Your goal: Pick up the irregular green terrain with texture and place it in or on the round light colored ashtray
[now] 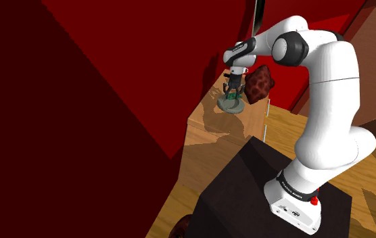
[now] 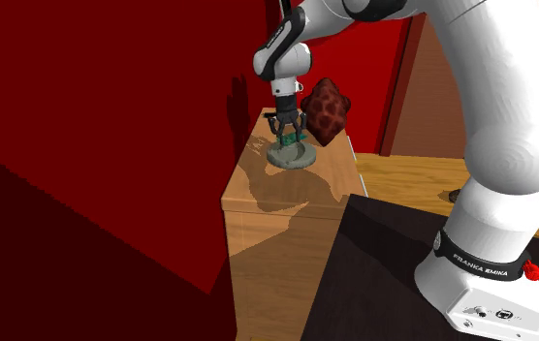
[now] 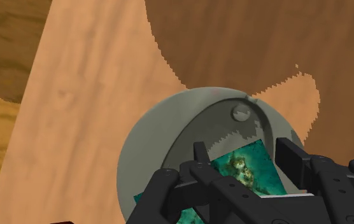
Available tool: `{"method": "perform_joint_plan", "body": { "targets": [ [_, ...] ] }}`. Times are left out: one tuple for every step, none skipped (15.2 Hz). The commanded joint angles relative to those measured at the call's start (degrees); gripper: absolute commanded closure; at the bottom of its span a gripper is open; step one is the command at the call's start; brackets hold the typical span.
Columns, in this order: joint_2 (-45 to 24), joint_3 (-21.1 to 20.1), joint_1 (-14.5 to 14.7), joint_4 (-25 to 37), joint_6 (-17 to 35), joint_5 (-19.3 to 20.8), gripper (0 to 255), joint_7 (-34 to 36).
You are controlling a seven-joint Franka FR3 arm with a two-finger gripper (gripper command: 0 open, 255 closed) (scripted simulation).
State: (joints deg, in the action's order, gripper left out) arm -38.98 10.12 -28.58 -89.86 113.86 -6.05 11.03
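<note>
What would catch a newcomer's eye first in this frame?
The big white arm stands out, reaching from its black stand to a wooden cabinet by the red wall. There the black gripper clasps a mottled green terrain piece just over the round grey ashtray. A dark red bumpy lump sits beside the ashtray, toward the second exterior view's right.
</note>
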Motion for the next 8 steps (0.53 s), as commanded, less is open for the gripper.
{"method": "perform_joint_plan", "body": {
  "targets": [
    [-0.92, -0.08, -0.15, -0.07, 1.01, -0.14, 255, -0.17],
    [-1.40, -0.13, -0.19, -0.09, 1.51, -0.21, 255, -0.20],
    [-1.89, -0.19, -0.23, -0.10, 2.00, -0.28, 255, -0.23],
    [-2.39, -0.24, -0.26, -0.09, 2.49, -0.36, 255, -0.26],
    [-2.89, -0.30, -0.30, -0.08, 2.97, -0.43, 255, -0.29],
    [-3.40, -0.36, -0.34, -0.04, 3.45, -0.51, 255, -0.32],
    [-3.92, -0.42, -0.39, 0.00, 3.91, -0.58, 255, -0.35],
    [-4.05, -0.43, -0.40, 0.03, 4.02, -0.60, 255, -0.36]
  ]
}}
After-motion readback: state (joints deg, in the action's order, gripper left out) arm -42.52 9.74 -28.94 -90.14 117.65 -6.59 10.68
